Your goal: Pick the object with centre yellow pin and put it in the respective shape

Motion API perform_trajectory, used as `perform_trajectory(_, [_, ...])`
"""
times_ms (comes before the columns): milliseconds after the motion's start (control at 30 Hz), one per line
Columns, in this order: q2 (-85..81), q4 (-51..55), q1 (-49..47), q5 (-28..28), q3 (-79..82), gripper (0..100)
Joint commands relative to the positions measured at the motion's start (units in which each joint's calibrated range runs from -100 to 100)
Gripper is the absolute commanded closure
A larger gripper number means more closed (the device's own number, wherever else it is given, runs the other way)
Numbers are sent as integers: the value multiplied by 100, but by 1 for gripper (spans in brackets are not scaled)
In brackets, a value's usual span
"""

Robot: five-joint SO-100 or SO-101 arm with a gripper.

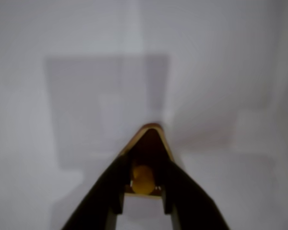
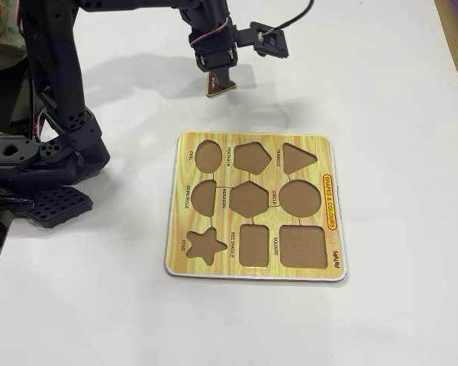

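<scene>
My gripper (image 1: 144, 173) is shut on the yellow pin (image 1: 143, 181) of a dark red triangular piece (image 1: 150, 139) with a pale wooden edge. In the fixed view the gripper (image 2: 216, 76) holds this piece (image 2: 220, 86) on the white table, beyond the far edge of the yellow shape board (image 2: 248, 263). The board's cutouts all look empty. Its triangle cutout (image 2: 298, 158) is in the far right corner, to the right of the gripper and nearer the camera. The board does not show in the wrist view.
The black arm base (image 2: 38, 160) stands at the left of the board. A small camera on a cable (image 2: 269, 40) sticks out to the right of the gripper. White table (image 2: 397, 91) surrounds the board.
</scene>
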Motion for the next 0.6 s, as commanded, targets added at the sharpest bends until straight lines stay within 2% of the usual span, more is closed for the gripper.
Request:
perform_trajectory(0, [-155, -73, -49, -27, -180, 93])
perform_trajectory(567, [-146, 5, -19, -33, -63, 93])
